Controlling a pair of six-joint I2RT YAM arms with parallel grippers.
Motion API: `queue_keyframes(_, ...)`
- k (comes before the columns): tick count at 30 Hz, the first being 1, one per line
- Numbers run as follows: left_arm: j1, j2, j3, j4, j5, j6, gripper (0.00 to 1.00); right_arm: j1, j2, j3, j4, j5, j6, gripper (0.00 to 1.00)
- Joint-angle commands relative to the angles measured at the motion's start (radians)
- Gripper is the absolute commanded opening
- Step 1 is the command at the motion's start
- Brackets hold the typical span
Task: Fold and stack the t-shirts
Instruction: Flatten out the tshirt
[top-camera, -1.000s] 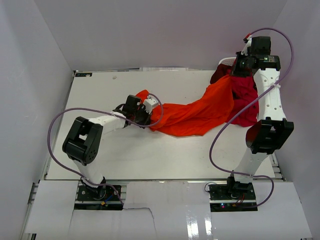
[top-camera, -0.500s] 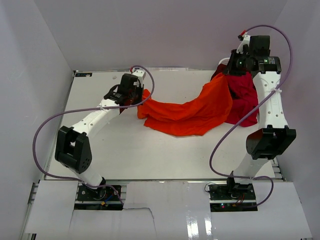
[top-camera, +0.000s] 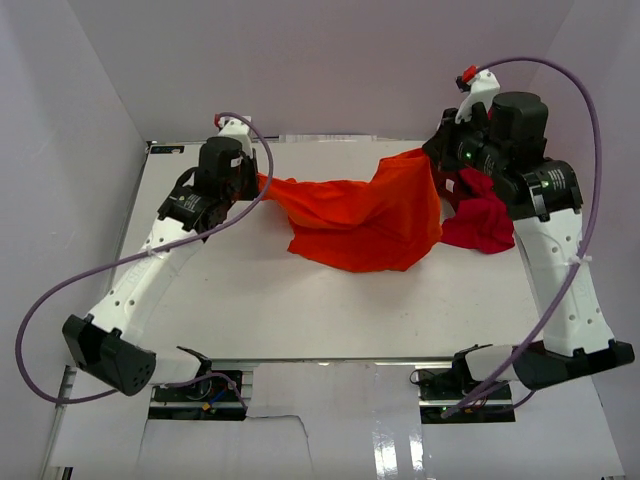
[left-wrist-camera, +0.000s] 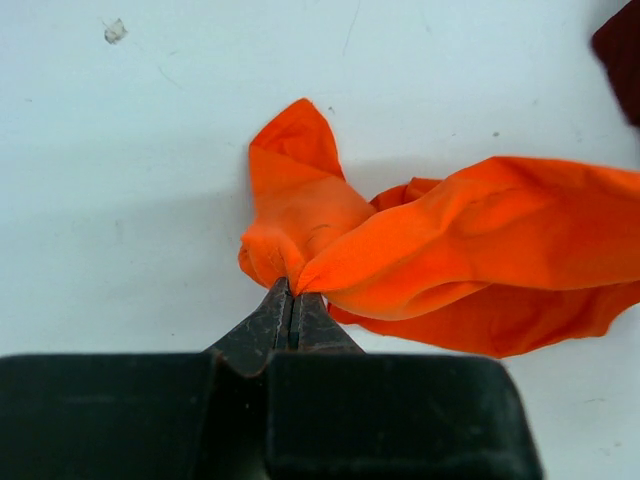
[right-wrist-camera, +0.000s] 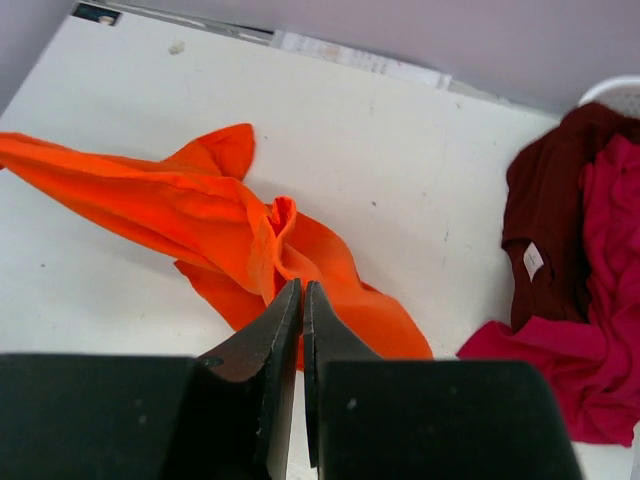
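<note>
one t-shirt (top-camera: 360, 215) is spanned across the back half of the desk (top-camera: 250, 300). its left end is pinched in the left fingers (left-wrist-camera: 272, 320) near the back left corner, its right end is pinched in the right fingers (right-wrist-camera: 278, 335) toward the back right, and its sagging middle lies on the desk between them. two other t-shirts (top-camera: 478, 222) lie heaped and touching on the desk just to its right, under the right arm (top-camera: 560, 270), with a basket rim (right-wrist-camera: 618, 92) just behind them.

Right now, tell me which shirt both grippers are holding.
The orange t-shirt, pinched by left gripper and right gripper; the crimson shirt and maroon shirt lie heaped aside.
</note>
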Motion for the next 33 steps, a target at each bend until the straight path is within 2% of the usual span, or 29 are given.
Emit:
queue_keyframes(1,0.005,-0.097,0.018,-0.046,-0.021,-0.047,0.00,0.068,-0.081,-0.012,0.096,0.077,-0.036,0.08)
queue_keyframes(5,0.005,-0.166,-0.023,-0.062,-0.018,-0.078,0.00,0.206,-0.160,-0.013,0.094,0.169,-0.047,0.08)
queue_keyframes(8,0.005,-0.231,-0.067,-0.060,-0.034,-0.090,0.00,0.315,-0.192,0.000,0.087,0.304,-0.059,0.08)
queue_keyframes(12,0.003,-0.300,-0.063,-0.062,-0.073,-0.086,0.00,0.396,-0.183,0.107,0.035,0.416,-0.062,0.08)
queue_keyframes(16,0.003,-0.353,0.040,-0.056,-0.081,-0.049,0.00,0.412,-0.149,0.307,-0.027,0.450,-0.119,0.08)
queue_keyframes(19,0.003,-0.367,0.103,-0.053,-0.070,-0.032,0.00,0.412,-0.149,0.379,-0.028,0.418,-0.129,0.08)
queue_keyframes(22,0.003,-0.404,0.153,-0.036,-0.066,-0.026,0.00,0.412,-0.215,0.327,0.050,0.367,-0.151,0.08)
queue_keyframes(26,0.003,-0.497,0.132,0.012,-0.073,-0.009,0.00,0.412,-0.336,0.180,0.176,0.330,-0.174,0.08)
queue_keyframes(30,0.003,-0.576,0.062,0.070,-0.086,-0.003,0.00,0.409,-0.319,0.252,0.157,0.365,-0.189,0.08)
queue_keyframes(33,0.003,-0.590,0.074,0.089,-0.103,0.006,0.00,0.403,-0.293,0.330,0.118,0.397,-0.218,0.08)
